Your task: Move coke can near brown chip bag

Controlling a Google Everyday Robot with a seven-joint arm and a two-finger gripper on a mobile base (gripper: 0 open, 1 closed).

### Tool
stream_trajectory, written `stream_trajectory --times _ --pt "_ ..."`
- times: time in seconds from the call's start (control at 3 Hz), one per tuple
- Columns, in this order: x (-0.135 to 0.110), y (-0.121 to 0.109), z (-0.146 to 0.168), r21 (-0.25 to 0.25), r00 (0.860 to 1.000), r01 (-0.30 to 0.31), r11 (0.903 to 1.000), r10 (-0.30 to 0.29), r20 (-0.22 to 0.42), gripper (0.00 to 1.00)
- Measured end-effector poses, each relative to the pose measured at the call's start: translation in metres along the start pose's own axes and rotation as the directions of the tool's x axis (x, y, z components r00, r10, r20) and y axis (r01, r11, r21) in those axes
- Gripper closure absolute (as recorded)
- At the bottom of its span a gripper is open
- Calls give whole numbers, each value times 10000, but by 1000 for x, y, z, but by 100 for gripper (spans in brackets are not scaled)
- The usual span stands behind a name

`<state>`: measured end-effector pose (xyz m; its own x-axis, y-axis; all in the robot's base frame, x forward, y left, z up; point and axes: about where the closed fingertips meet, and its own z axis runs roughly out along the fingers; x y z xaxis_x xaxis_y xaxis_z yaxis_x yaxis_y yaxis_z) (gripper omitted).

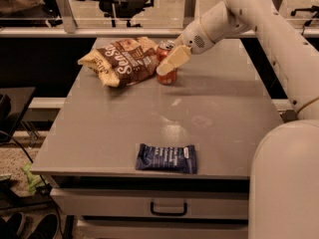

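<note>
Coke can [163, 54] stands upright on the far part of your grey table [209, 118], its silver top facing up. It sits just beside the right edge of the brown chip bag [122, 59]. From this view you cannot say whether the two touch. The bag lies crumpled on its side at the far left of the table top, with its white lettering facing up and toward you.

Your gripper [169, 63] is right at the can, its cream-coloured end slanting across the can's front from upper right to lower left. It hides the middle of the red label, so you see only the top and the bottom band of the can. The gripper is open, not clamped on the can; whether it is resting against it, you cannot tell from this angle. The white arm [234, 14] reaches in from the upper right and bends down toward the can, and the robot's white body [286, 183] fills the lower right corner.

Near the front edge of the table, well apart from the can and the bag, a small dark blue wrapper [166, 158] lies flat. Below the table top you see a drawer [169, 205] with a dark handle.
</note>
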<state>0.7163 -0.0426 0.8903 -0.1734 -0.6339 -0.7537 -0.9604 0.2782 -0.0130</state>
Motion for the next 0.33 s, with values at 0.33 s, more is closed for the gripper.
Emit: stream_trajectory --times 0.33 --pt "0 0 0 -6 10000 0 10000 0 -1 0"
